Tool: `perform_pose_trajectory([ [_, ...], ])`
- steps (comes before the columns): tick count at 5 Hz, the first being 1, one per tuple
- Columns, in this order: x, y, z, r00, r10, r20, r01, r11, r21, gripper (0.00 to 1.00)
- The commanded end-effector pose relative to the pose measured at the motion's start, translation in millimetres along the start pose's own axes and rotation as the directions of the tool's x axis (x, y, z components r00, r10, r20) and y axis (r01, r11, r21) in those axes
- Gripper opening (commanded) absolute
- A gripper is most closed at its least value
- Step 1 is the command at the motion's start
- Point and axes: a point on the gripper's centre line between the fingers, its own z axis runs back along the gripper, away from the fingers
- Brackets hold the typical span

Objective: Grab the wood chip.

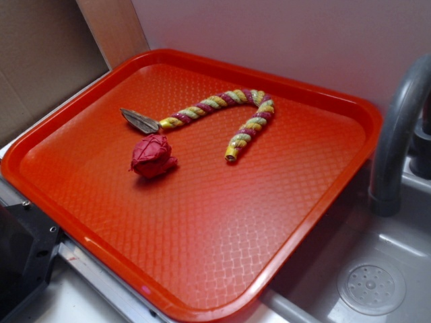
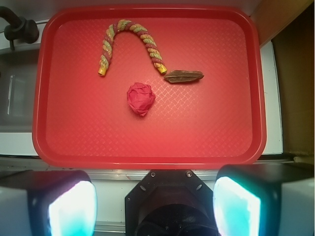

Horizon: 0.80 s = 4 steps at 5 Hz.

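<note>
The wood chip (image 2: pixel 184 76) is shown lying flat on the red tray (image 2: pixel 221 137), in the wrist view at about 2 o'clock from the tray's centre. One pointed tip is seen touching, or all but touching, the yellow end of the twisted rope (image 2: pixel 129 40), which arches away toward 11 o'clock. The red ball (image 2: pixel 141 98) is found near the chip, at about 8 o'clock from it and apart from it.

Three risks are judged from this layout. Because the chip is thin and flat against the textured tray, it may be slid over or pushed along rather than lifted. Because the rope end adjoins it, the rope may be pinched or dragged with it if the descent is centred too far toward 9 o'clock. The ball may be nudged by a wide approach.

The gripper (image 2: pixel 155 206) is seen at the lower edge of the wrist view, its fingers (image 2: pixel 71 209) spread wide apart. Nothing is held and nothing is touched; it is positioned well short of the tray's contents.
</note>
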Motion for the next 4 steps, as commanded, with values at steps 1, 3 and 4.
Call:
perform_pose_trajectory([
  [1,0,0,0,1.0,0.0,0.0,0.0,1.0,0.0,1.0],
  [3,75,28,-102,0.869,-0.485,-0.103,0.489,0.872,0.023,1.0],
  [4,83,43,-142,0.722,-0.684,-0.103,0.682,0.729,-0.063,1.0],
])
